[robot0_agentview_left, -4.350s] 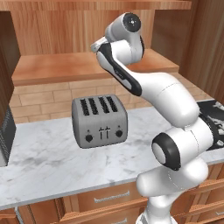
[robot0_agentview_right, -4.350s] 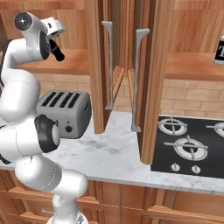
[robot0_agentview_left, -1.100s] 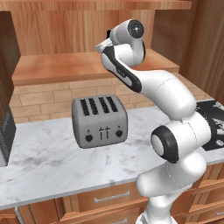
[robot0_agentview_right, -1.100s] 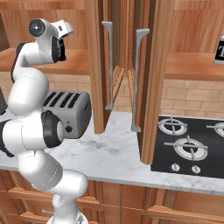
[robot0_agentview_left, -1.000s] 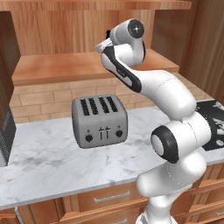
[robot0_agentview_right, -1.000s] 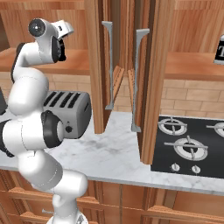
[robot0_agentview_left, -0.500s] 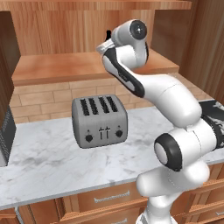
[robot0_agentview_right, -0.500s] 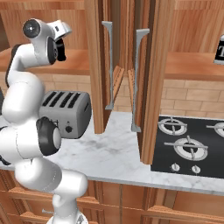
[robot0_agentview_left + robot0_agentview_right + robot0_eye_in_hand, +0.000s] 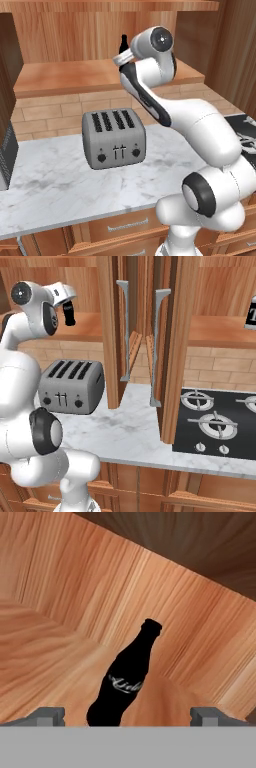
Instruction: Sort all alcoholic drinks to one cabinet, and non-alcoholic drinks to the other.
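Hand view: black cola bottle seen centre frame on wooden shelf, btwn wide-spread tips of gripper, untouched.

My own arm covers most of the black cola bottle in the left base view; I see just its thin top. In the hand view its bottom is cut off. At the far right edge of the right base view, the "T" bottle is cut in half by the edge.
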